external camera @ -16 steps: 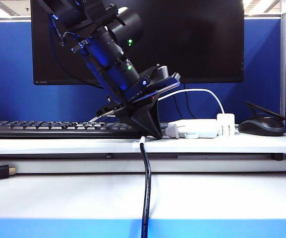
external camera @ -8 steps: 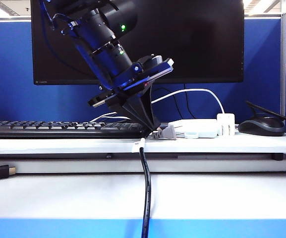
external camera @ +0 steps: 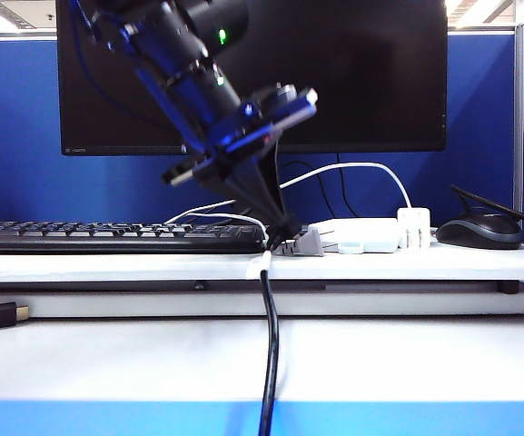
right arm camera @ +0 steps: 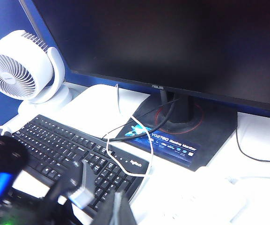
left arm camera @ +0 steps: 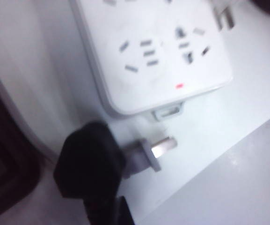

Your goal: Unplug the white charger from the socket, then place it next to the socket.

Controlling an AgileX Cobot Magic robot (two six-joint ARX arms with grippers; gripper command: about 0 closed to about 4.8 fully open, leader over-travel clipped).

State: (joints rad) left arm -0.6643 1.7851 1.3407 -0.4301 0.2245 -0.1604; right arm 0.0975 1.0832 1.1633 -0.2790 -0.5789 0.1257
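Fan (right arm camera: pixel 13 70): I see a round white plastic grille on a curved stand at the far left of the desk.
Keyboard (external camera: pixel 107 236): flat, black and matte, it lies in front of the monitor (external camera: pixel 352 73), a glossy dark slab.
Left claw (external camera: pixel 284 238): my left claw points down at the desk edge, just left of the socket. Its black finger (left arm camera: pixel 88 164) is closed on a small grey plug (left arm camera: pixel 149 152) with a bare metal prong.
Black cable (external camera: pixel 268 354): thick and rubbery, it hangs straight down over the desk edge below that claw.
Socket (external camera: pixel 357 234): a flat white plastic strip with rounded corners and a pale tab (left arm camera: pixel 168 111) on its near end. The left wrist view shows slot openings and a red mark on its face.
White charger (external camera: pixel 413 227): a smooth boxy adapter standing upright against the socket's right end, its thin white cable (external camera: pixel 352 168) arching off to the left.
Mouse (external camera: pixel 479 232): low, dark and rounded, just right of the charger.
Right claw (right arm camera: pixel 120 212): closed. Only dark tips show at its own camera's edge, above the desk and facing the monitor.
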